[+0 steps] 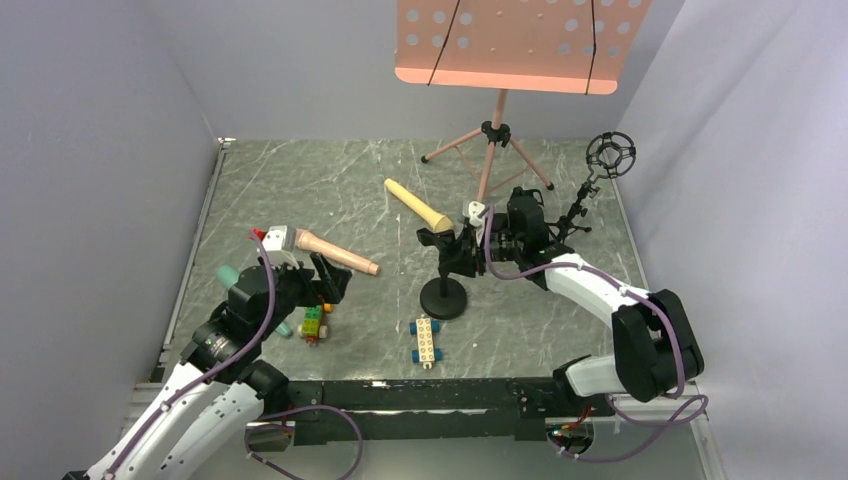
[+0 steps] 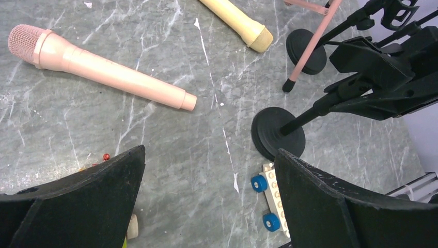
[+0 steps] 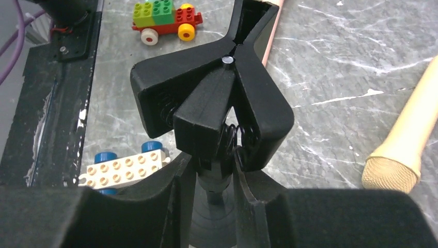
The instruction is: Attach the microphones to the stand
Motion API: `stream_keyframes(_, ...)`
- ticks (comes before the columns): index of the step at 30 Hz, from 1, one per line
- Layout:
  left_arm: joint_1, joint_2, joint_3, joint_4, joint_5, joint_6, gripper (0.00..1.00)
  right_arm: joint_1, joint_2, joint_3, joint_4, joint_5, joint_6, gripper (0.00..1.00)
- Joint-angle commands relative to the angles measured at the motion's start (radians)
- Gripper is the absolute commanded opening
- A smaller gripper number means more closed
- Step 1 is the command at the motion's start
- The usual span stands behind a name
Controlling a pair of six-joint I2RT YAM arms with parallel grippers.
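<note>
My right hand [image 3: 214,170] is clamped on the stand [image 3: 227,103] below its clip. My left hand [image 2: 209,152] hangs open (nothing in it) above the worktop [image 2: 196,103], where the pink microphone [image 2: 103,70] and yellow microphone [image 2: 235,18] lie.

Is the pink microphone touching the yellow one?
Apart. The left wrist view shows bare table between the pink microphone and the yellow microphone.

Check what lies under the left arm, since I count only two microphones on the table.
The teal microphone lies there: its rounded head pokes out beside the left arm, a teal tip nearer the brick car. Its middle is covered.
</note>
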Motion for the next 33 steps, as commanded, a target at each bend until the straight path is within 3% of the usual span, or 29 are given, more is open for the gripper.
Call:
stream_keyframes(1,0.004,0.001,0.038,0.04,0.019,0.022,0.99,-0.03,-0.011,0.028,-0.038,-0.109,-0.103,0.08)
stream_keyframes(3,0.004,0.007,0.034,0.044,0.021,0.02,0.99,-0.046,0.011,0.038,-0.106,-0.136,-0.197,0.19)
stream_keyframes(7,0.005,0.023,0.031,0.051,0.029,0.009,0.99,-0.079,0.026,0.086,-0.332,-0.152,-0.392,0.58)
stream_keyframes(9,0.004,0.027,0.026,0.059,0.034,0.006,0.99,-0.098,0.009,0.085,-0.344,-0.148,-0.406,0.75)
stream_keyframes(13,0.005,0.029,0.003,0.094,0.036,-0.003,0.99,-0.124,-0.02,0.09,-0.375,-0.117,-0.426,0.93)
stream_keyframes(16,0.004,0.043,0.007,0.103,0.037,-0.007,0.99,-0.165,-0.02,0.117,-0.418,-0.121,-0.442,0.99)
stream_keyframes(25,0.034,0.073,0.009,0.157,0.042,-0.072,0.99,-0.257,-0.049,0.211,-0.688,-0.059,-0.612,1.0)
stream_keyframes(33,0.11,0.175,0.1,0.161,0.168,-0.032,0.99,-0.258,-0.197,0.176,-0.741,-0.004,-0.553,1.0)
